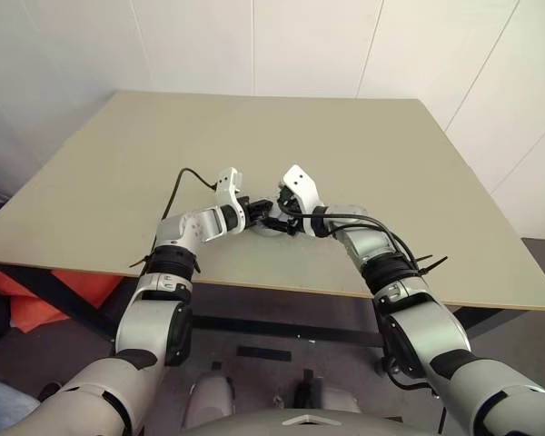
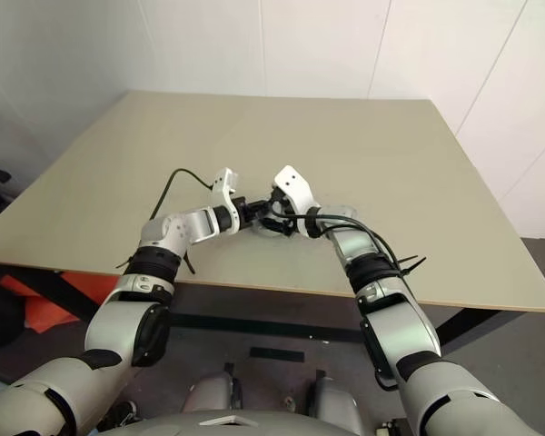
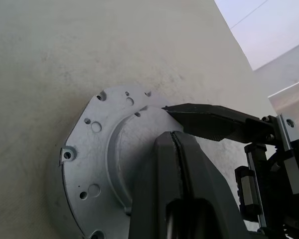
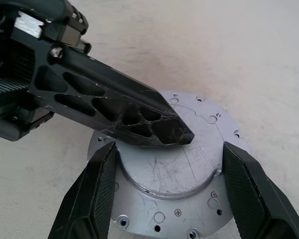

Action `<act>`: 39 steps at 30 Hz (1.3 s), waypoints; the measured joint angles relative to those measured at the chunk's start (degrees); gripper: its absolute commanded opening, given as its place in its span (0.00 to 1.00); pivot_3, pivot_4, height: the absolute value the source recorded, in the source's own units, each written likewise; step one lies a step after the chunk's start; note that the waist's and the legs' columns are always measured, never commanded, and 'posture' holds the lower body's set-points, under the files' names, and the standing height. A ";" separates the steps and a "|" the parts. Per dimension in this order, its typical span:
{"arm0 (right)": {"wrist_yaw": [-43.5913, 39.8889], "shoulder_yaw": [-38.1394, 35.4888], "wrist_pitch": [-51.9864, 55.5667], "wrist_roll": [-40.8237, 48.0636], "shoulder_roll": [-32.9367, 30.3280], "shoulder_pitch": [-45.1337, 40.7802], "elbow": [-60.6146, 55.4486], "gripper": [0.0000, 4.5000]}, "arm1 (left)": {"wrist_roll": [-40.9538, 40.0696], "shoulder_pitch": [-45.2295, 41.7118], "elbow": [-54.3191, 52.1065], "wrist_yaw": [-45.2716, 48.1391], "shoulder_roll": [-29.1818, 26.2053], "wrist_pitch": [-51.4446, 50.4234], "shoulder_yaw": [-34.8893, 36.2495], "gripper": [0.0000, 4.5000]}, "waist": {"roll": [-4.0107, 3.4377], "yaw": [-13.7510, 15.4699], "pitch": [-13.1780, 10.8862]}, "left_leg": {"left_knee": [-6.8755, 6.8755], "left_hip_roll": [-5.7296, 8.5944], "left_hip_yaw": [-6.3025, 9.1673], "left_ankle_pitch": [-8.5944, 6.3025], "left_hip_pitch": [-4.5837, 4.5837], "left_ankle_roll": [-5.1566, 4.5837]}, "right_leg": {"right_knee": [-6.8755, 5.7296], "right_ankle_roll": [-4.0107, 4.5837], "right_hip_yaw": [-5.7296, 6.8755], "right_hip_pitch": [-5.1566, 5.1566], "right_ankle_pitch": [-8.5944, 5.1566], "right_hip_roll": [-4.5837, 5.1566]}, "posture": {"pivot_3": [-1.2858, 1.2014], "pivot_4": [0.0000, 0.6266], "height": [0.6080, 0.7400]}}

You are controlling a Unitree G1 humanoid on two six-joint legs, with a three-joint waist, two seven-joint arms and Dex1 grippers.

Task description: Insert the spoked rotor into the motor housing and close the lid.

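On matte table [image 4: 269, 59], scratched round metal motor housing [image 4: 174, 174]

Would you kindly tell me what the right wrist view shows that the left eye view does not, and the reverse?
Right wrist view: the motor housing with its scratched flat top and holed flange, the right gripper with jaws open on either side of the raised centre, and the left gripper, jaws shut, its tip over the top. Left eye view: the whole table, the white wall, something orange beneath. Both: the two grippers meeting at the housing.
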State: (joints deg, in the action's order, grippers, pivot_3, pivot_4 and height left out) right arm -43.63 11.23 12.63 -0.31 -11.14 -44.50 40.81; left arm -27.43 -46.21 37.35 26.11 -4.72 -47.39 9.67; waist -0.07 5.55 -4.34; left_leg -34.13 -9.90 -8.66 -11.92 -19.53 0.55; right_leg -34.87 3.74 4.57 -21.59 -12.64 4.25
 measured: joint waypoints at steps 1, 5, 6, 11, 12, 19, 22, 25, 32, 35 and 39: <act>-0.28 -0.03 0.08 0.11 -0.28 0.02 -0.03 0.92 | -0.21 0.11 -0.22 -0.12 -0.07 -0.63 0.14 0.00 | 0.00 0.01 0.00 | 0.00 0.00 0.00 0.00 0.01 0.00 | 0.03 0.00 0.00 0.05 0.00 0.00 | 0.52 0.00 1.00; -0.24 0.19 -0.08 -0.08 -1.10 0.08 -0.33 1.00 | -0.56 0.60 -1.54 -0.39 -0.40 -2.54 0.77 0.00 | 0.00 -0.01 0.00 | 0.00 0.01 0.00 0.00 0.13 0.00 | 0.10 0.00 0.00 0.27 0.00 0.01 | 0.52 0.00 1.00; -0.05 0.43 -0.14 -0.36 -1.21 0.07 -0.63 1.00 | -0.61 0.65 -1.68 -0.41 -0.41 -2.88 0.95 0.00 | 0.00 -0.01 0.00 | 0.02 0.01 0.00 0.00 0.12 0.00 | 0.10 -0.02 0.00 0.29 -0.01 0.01 | 0.52 0.00 1.00; -0.43 2.24 -0.08 -1.87 -2.52 0.13 -3.13 1.00 | -0.89 0.81 -2.65 -0.49 -0.39 -4.66 1.19 0.00 | -0.01 0.14 0.00 | 0.09 0.01 0.00 0.00 0.16 -0.01 | 0.13 -0.12 0.01 0.29 -0.07 0.01 | 0.52 0.00 1.00; -1.14 3.01 -0.04 -2.28 -3.66 0.59 -4.88 1.00 | -1.11 0.84 -2.96 -0.48 -0.33 -5.18 1.16 0.00 | -0.01 0.26 -0.01 | 0.09 0.02 0.00 -0.01 0.09 -0.01 | 0.18 -0.12 0.01 0.29 -0.07 0.01 | 0.52 0.00 1.00; -10.12 5.05 4.48 -3.58 -15.50 5.15 -22.27 1.00 | -1.76 1.13 -4.27 -0.33 -0.51 -7.04 1.25 0.00 | -0.01 0.42 -0.01 | 0.06 0.02 -0.04 -0.02 -0.22 -0.26 | 0.22 -0.06 -0.04 0.28 -0.06 0.04 | 0.52 0.00 1.00; -11.91 3.69 8.12 -1.46 -17.47 5.82 -27.71 1.00 | -1.77 1.12 -4.29 -0.36 -0.19 -7.04 1.23 0.00 | -0.01 0.36 -0.01 | 0.06 0.03 -0.04 -0.02 -0.27 -0.27 | 0.24 -0.13 -0.04 0.27 -0.10 0.04 | 0.52 0.00 1.00; -11.30 -0.43 14.47 2.59 -16.21 5.18 -29.36 1.00 | -1.76 1.14 -4.24 -0.38 -0.04 -7.03 1.24 0.00 | -0.01 0.35 -0.01 | 0.06 0.03 -0.04 -0.02 -0.23 -0.28 | 0.25 -0.14 -0.03 0.30 -0.11 0.04 | 0.52 0.00 1.00; -0.91 -17.95 36.52 14.93 -8.73 -5.24 -9.84 1.00 | -1.82 1.26 -4.22 -0.30 0.60 -6.96 1.06 0.00 | -0.04 0.38 -0.01 | 0.07 0.03 -0.02 -0.01 -0.21 -0.26 | 0.25 -0.14 -0.02 0.32 -0.11 0.05 | 0.52 0.00 1.00; 2.21 -22.67 41.18 17.24 -8.65 -6.47 -1.12 1.00 | -1.83 1.35 -4.52 -0.26 0.27 -6.95 1.09 0.00 | -0.05 0.37 -0.01 | 0.08 0.03 -0.03 -0.01 -0.24 -0.26 | 0.32 -0.13 -0.02 0.33 -0.11 0.05 | 0.52 0.00 1.00; 4.00 -24.51 43.80 18.57 -8.18 -6.44 5.78 1.00 | -1.81 1.68 -5.57 -0.26 -0.03 -6.85 1.10 0.00 | -0.20 0.26 0.00 | 0.09 0.02 -0.04 0.10 -0.54 -0.09 | 0.29 -0.09 -0.02 0.00 -0.11 0.05 | 0.52 0.00 1.00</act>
State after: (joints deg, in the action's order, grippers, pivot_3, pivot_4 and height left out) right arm -39.63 -13.29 56.43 18.27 -19.32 -50.94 46.59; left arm -29.24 -44.53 31.78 25.85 -4.75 -54.24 10.76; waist -0.27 5.81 -4.34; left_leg -34.04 -9.87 -8.70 -11.82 -20.07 0.46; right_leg -34.58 3.65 4.55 -21.60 -12.75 4.30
